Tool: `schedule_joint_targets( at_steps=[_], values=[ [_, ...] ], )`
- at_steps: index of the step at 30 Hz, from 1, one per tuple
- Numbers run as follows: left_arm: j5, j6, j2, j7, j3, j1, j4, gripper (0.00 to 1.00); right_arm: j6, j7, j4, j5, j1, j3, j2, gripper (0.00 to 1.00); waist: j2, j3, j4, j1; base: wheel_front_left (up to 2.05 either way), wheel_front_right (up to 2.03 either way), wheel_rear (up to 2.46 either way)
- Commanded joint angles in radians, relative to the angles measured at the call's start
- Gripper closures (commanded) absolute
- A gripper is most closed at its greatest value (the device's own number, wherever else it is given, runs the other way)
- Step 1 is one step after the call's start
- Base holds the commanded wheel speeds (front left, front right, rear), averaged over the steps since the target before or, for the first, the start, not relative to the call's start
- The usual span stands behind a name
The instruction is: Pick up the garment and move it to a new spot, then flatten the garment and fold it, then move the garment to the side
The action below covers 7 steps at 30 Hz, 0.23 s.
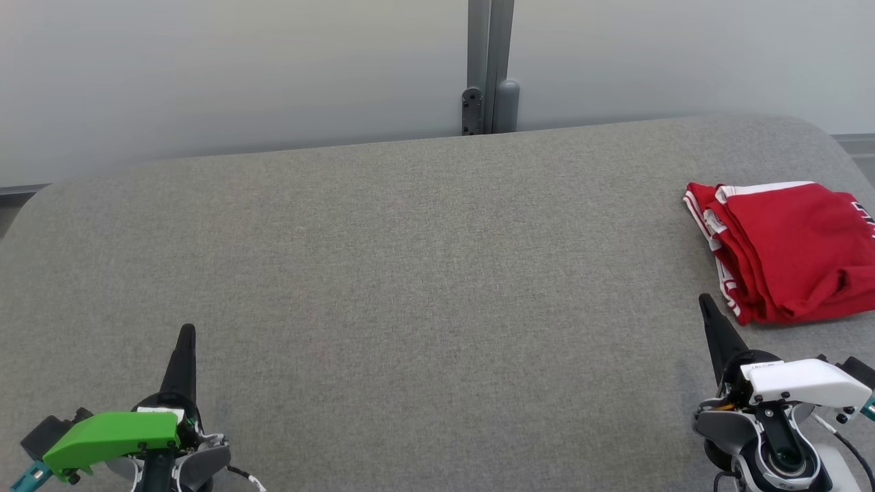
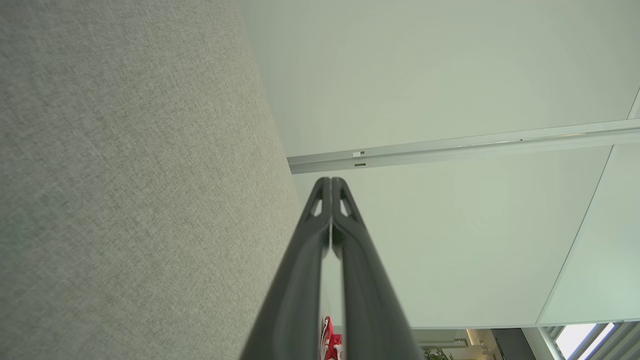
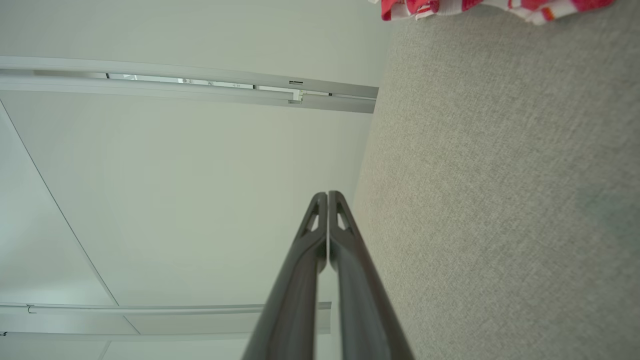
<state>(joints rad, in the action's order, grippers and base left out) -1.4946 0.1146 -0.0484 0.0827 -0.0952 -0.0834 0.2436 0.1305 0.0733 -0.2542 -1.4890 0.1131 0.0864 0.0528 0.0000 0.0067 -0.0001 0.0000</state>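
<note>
Red garment (image 1: 786, 253) lies folded at the grey table's (image 1: 410, 273) right edge. The left gripper (image 1: 186, 331) and right gripper (image 1: 704, 301) each have fingers pressed together, empty.

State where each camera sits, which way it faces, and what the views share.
Head view: on the head, looking forward and down at the grey padded surface; left gripper lower left, right gripper lower right, folded red garment far right.
Left wrist view: on the left wrist, looking along its shut fingers, surface alongside, wall ahead.
Right wrist view: on the right wrist, likewise along its shut fingers.
Shared: all three show the garment and surface.
</note>
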Motion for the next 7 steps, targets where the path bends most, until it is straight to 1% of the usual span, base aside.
schedule_joint_targets(
  at_steps=[1, 7],
  values=[
    [-0.019, 0.008, -0.003, 0.005, -0.006, -0.021, -0.001, 1.00, 0.000, 0.009, 0.008, -0.023, -0.006, 0.005, 0.005, 1.00, 0.0000, 0.000, 0.000, 0.0000, 0.00, 0.00, 0.00],
    [-0.056, 0.012, -0.003, 0.016, -0.013, -0.024, 0.001, 1.00, 0.000, 0.020, 0.010, -0.063, -0.008, 0.012, 0.005, 1.00, 0.0000, -0.001, 0.000, 0.0000, 0.00, 0.00, 0.00]
  ],
)
